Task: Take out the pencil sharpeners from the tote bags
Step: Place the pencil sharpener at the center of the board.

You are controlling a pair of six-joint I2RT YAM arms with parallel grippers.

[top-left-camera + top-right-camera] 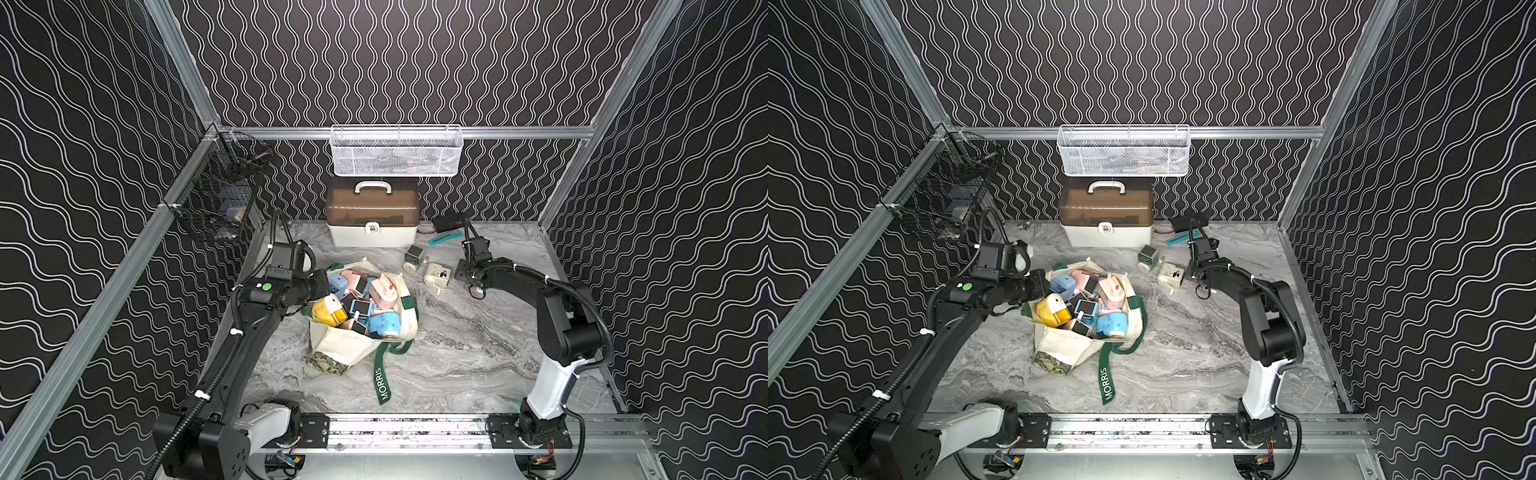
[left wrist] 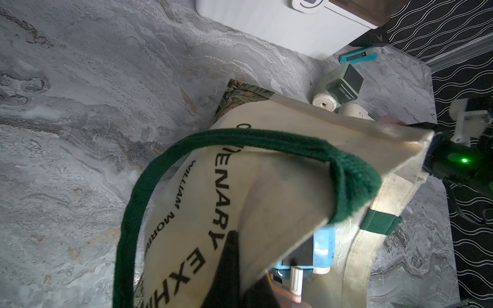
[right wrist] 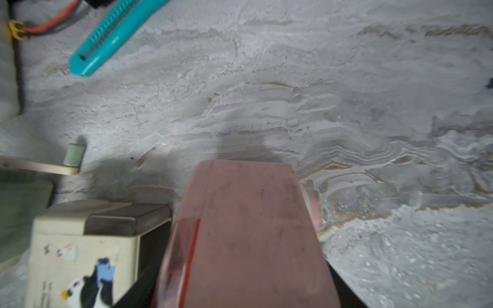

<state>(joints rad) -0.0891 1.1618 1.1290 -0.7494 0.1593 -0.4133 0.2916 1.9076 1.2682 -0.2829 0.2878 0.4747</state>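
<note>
a heap of boxy plastic pencil sharpeners (image 1: pixel 358 307) in pink, light blue and yellow fills the open cream canvas tote bag (image 1: pixel 347 347) with dark green straps, lying mid-table; the left gripper (image 2: pixel 240 256) has its fingers pressed together on the bag's canvas rim; the right gripper (image 1: pixel 463 270) clamps a pink sharpener (image 3: pixel 248 226) close over the grey marbled table (image 1: pixel 478 353), just beside a cream sharpener (image 1: pixel 437 275) and near a pale green sharpener (image 1: pixel 414 257); behind these stand a white-and-brown plastic case (image 1: pixel 372 232) and a flat teal tool (image 1: pixel 445 237)
</note>
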